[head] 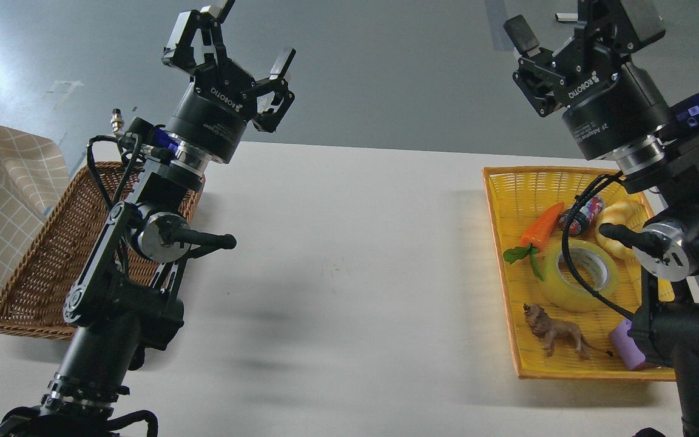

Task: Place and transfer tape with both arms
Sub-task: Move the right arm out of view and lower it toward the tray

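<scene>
Tape (pixel 580 276) lies flat in yellow basket (pixel 510 243) at 3 o'clock, untouched. Left gripper (pixel 237 39) and right gripper (pixel 547 36) raised, fingers wide, holding nothing: pick not started.

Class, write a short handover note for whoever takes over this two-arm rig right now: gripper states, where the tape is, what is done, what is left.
Left gripper: open, raised, holding nothing.
Right gripper: open, raised, holding nothing.
Tape: lying flat in the yellow basket on the right, between the toy carrot and the toy lion; a black cable crosses in front of it.
Brown wicker basket sits on the left.
Done: nothing visible yet.
Left: pick up the tape, transfer it between arms, place it.
</scene>
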`<action>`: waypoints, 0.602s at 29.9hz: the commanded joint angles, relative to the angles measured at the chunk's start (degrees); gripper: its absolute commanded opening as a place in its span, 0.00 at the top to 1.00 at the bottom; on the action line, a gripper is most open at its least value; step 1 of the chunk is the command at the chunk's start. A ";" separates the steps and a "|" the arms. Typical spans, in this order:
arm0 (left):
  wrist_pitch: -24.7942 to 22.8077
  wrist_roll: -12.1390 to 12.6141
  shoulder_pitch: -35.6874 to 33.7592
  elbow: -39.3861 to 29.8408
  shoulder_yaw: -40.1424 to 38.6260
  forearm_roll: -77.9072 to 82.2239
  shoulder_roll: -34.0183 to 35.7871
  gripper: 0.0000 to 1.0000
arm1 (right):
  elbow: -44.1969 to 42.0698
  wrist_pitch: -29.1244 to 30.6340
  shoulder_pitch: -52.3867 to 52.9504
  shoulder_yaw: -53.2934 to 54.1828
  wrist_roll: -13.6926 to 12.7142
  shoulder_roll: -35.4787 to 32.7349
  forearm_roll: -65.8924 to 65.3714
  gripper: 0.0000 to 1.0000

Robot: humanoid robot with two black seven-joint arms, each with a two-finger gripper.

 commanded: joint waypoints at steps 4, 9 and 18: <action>-0.10 -0.67 0.24 0.03 0.07 -1.89 0.00 0.01 | 0.13 0.08 -0.28 3.23 1.33 0.00 0.09 0.00; -0.98 -0.58 0.86 0.11 0.60 -2.15 0.00 0.01 | 0.39 0.17 -0.37 4.55 1.42 0.00 2.72 0.00; -0.28 -0.14 2.09 0.55 0.86 -1.98 0.00 0.01 | 0.21 0.44 0.24 3.41 0.63 0.00 0.37 0.00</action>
